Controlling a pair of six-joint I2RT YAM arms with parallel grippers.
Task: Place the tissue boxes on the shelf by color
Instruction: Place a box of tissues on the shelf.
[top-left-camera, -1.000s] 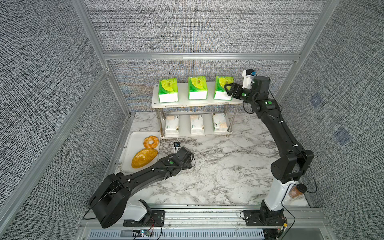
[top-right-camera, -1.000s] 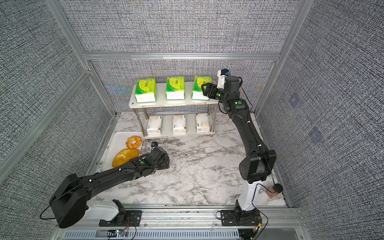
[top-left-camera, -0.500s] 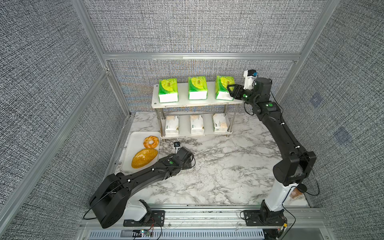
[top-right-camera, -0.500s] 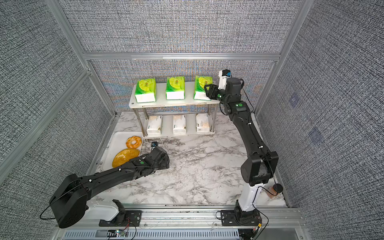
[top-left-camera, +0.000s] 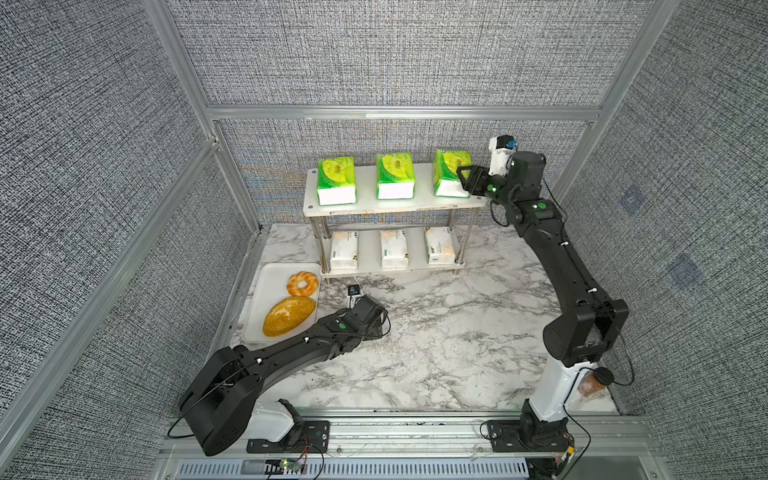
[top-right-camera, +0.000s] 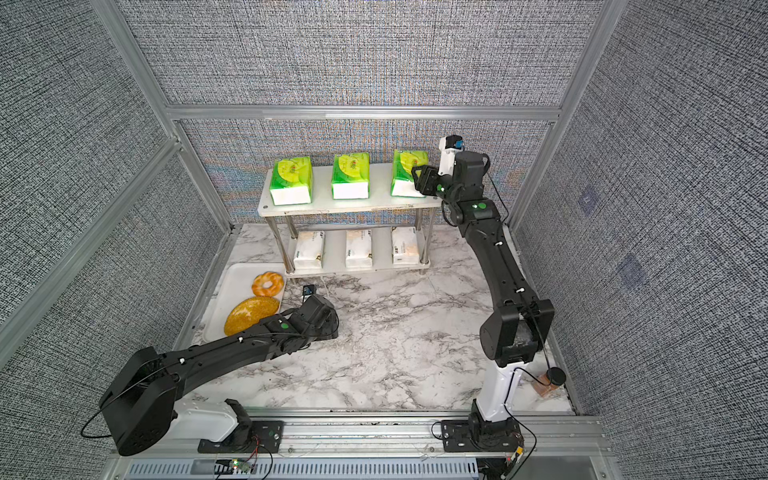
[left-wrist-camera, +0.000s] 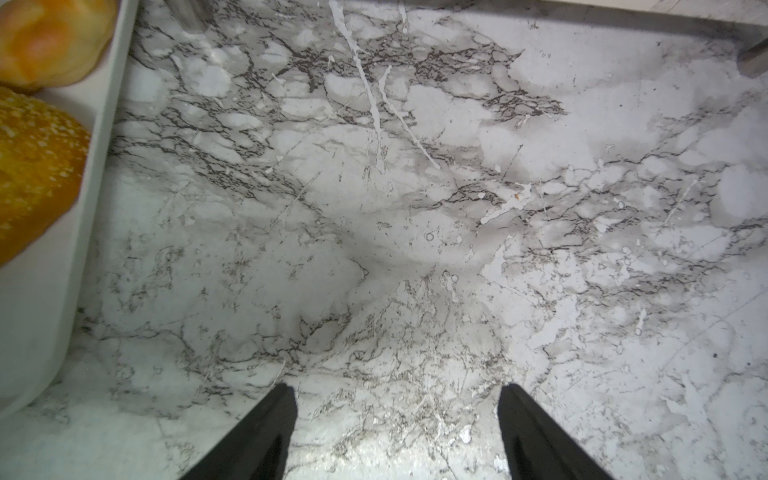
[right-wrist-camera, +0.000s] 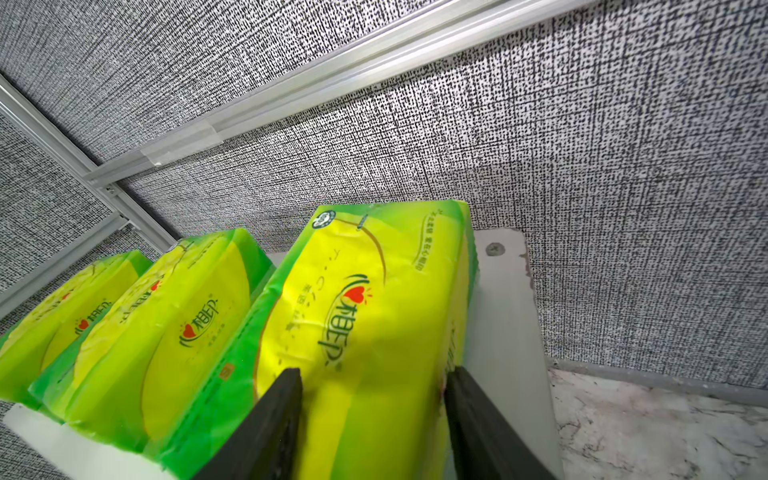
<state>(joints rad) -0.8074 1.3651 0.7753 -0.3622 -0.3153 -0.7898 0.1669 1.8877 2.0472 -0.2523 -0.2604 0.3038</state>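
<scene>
Drawn narrower since the earlier frame, the jaws of the right gripper (right-wrist-camera: 372, 372) pinch the near end of the third bright green, yellow-swooshed soft tissue pack (top-left-camera: 451, 170) across its width, apparently to square it on the top board of the white, metal-legged two-tier shelf (top-left-camera: 365, 204), where it sits askew. Beside this gripper stand two matching green packs (top-left-camera: 395, 176), the nearer clear of the fingers; beneath it, three white-cream packs (top-left-camera: 394, 248) fill the lower board. Left gripper (left-wrist-camera: 397, 395), jaws apart and empty, hovers over the marble tabletop (left-wrist-camera: 415, 208) beside a white tray (left-wrist-camera: 41, 291) of orange bread (left-wrist-camera: 33, 166).
</scene>
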